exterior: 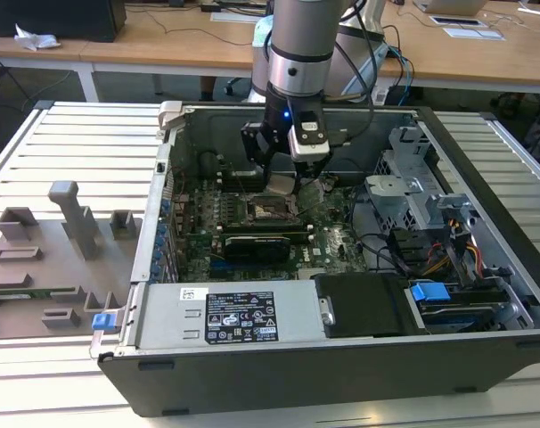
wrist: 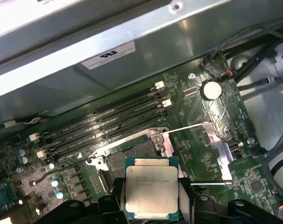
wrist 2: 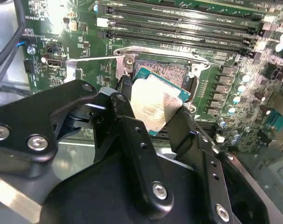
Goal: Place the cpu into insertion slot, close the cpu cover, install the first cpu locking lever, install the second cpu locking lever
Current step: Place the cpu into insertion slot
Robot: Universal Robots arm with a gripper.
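My gripper (exterior: 283,176) is shut on the cpu (exterior: 282,184), a flat square chip with a pale metal face. It hangs just above the insertion slot (exterior: 274,211) inside the open computer case. In the first wrist view the cpu (wrist: 151,189) sits between the black fingers (wrist: 114,198), overlapping one edge of the dark slot (wrist: 120,161). The second wrist view shows the cpu (wrist 2: 153,100) tilted over the slot (wrist 2: 167,72). A silvery plate, apparently the cpu cover (wrist: 221,147), stands open beside the slot. Two thin locking levers (wrist: 186,128) (wrist: 211,183) stick out, unlatched.
Long black memory slots (wrist: 104,116) run beside the socket. A power supply (exterior: 225,312) and a black drive (exterior: 364,303) line the case's near side, with a metal drive cage (exterior: 413,178) and cables at the exterior view's right. Grey fixtures (exterior: 74,218) stand on the slatted table.
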